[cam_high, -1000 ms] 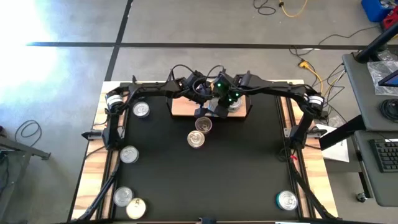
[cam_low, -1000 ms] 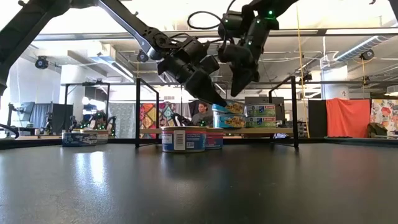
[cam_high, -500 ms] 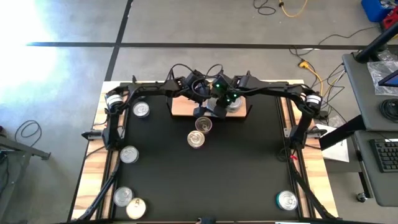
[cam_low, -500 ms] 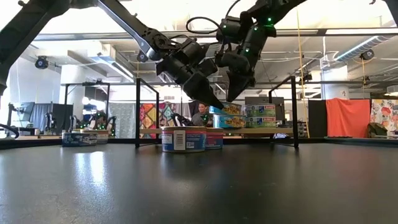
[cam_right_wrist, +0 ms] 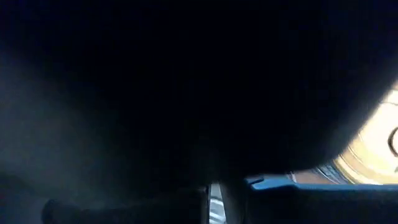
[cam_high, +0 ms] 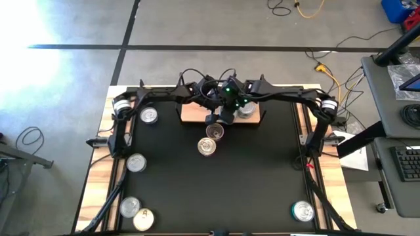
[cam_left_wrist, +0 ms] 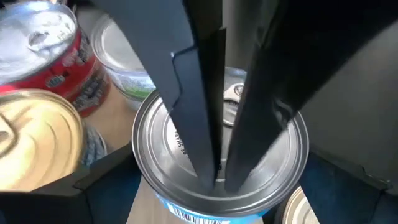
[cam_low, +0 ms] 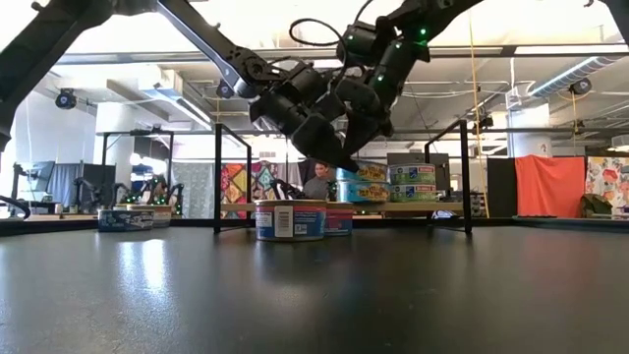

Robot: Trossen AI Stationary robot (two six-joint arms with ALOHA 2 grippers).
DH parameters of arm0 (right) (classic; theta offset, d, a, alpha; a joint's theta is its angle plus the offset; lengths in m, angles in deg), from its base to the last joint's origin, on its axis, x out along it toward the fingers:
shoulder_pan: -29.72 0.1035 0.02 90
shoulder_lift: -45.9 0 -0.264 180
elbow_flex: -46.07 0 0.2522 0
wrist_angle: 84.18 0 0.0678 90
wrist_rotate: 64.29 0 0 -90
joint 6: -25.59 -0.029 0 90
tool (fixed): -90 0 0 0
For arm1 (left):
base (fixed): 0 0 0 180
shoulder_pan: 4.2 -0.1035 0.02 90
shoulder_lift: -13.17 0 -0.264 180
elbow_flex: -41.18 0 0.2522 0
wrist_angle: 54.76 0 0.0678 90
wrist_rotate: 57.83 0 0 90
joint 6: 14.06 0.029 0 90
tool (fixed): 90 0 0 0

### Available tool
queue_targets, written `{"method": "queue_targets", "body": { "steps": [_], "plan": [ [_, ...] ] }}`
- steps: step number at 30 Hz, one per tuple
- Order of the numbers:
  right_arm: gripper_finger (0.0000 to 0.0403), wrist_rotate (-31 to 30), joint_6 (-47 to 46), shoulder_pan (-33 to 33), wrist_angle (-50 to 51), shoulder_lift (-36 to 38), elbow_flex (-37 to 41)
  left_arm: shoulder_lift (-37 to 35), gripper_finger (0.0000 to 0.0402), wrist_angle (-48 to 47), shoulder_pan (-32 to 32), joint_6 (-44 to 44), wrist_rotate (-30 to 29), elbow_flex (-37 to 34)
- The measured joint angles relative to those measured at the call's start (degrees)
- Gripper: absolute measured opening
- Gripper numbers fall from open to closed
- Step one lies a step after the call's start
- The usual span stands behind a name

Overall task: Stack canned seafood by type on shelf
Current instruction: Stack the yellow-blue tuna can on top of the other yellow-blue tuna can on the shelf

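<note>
the canned seafood is split between the shelf (cam_high: pixel 190 114) at the far edge of the table (cam_high: pixel 262 170) and the table itself: stacked tins (cam_low: pixel 388 183) already stand on the board, two tins (cam_high: pixel 210 138) sit just in front of it near the middle, and strays lie along the left edge (cam_high: pixel 136 162), in the near left corner (cam_high: pixel 136 212) and the near right corner (cam_high: pixel 302 211). these tins look rigid and fairly weighty for their size, with smooth metal walls that could slip, so a grip across the side wall, low under the rim, seems safest; the flat lids should stack well if set down level. the left gripper (cam_left_wrist: pixel 214 177) is over the shelf, its fingers drawn nearly together with nothing between them, tips just above or touching the lid of a silver, blue-labelled tin (cam_left_wrist: pixel 273 149). the right gripper (cam_low: pixel 366 98) hangs close beside it above the shelf; whether its fingers are apart i cannot tell.
</note>
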Motion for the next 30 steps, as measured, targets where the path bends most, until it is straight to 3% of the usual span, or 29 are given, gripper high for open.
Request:
{"method": "queue_targets", "body": {
  "steps": [22, 30],
  "plan": [
    [0.0012, 1.28, 0.28, -1.03, 3.99, -0.37, -0.05, 1.0, 0.0377, 1.25, -0.06, -0.66, -1.68, 0.09],
    [0.0012, 1.24, -3.73, -2.49, -3.85, 1.48, 4.27, 1.04, 0.0377, 1.23, -0.14, -1.28, -1.62, 0.09]
  ]
}}
